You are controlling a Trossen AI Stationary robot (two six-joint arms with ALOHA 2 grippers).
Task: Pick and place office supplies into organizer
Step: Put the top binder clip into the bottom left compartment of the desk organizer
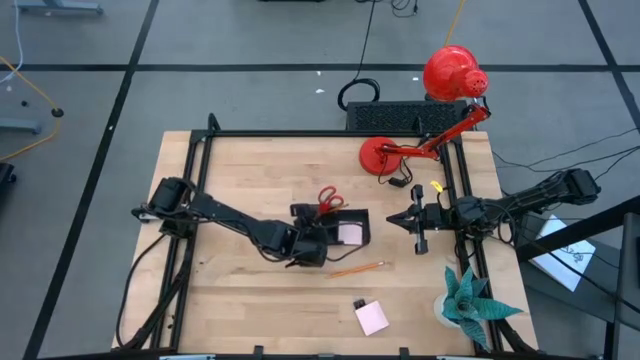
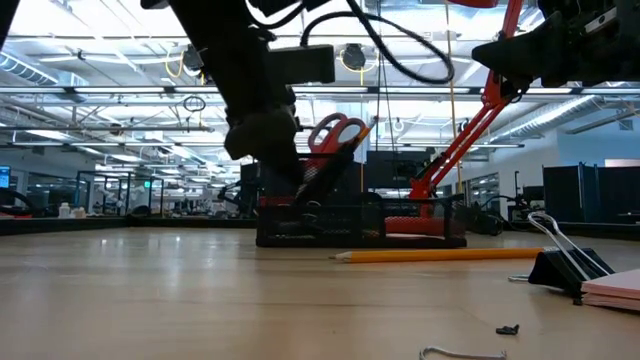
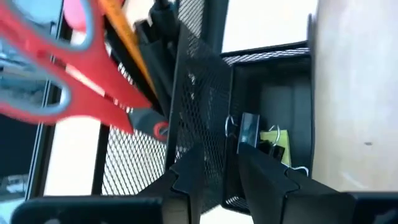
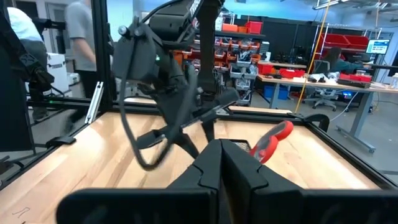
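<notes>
Both left fingers (image 3: 186,177) parted, straddling organizer (image 3: 205,93) mesh.

From table level, a dark arm (image 2: 250,90) comes down over the black mesh organizer (image 2: 350,228), where red-handled scissors (image 2: 335,133) stick up, while an orange pencil (image 2: 440,256) lies on the wood in front and a pink sticky-note pad (image 2: 612,289) with a binder clip (image 2: 560,265) sits nearer.

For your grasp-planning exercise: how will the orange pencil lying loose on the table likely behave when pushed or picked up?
The orange pencil looks thin and straight, so probably stiff and light. Lying flat on bare wood, it may roll if nudged sideways. Its slim shaft could slip from a pincer.
</notes>
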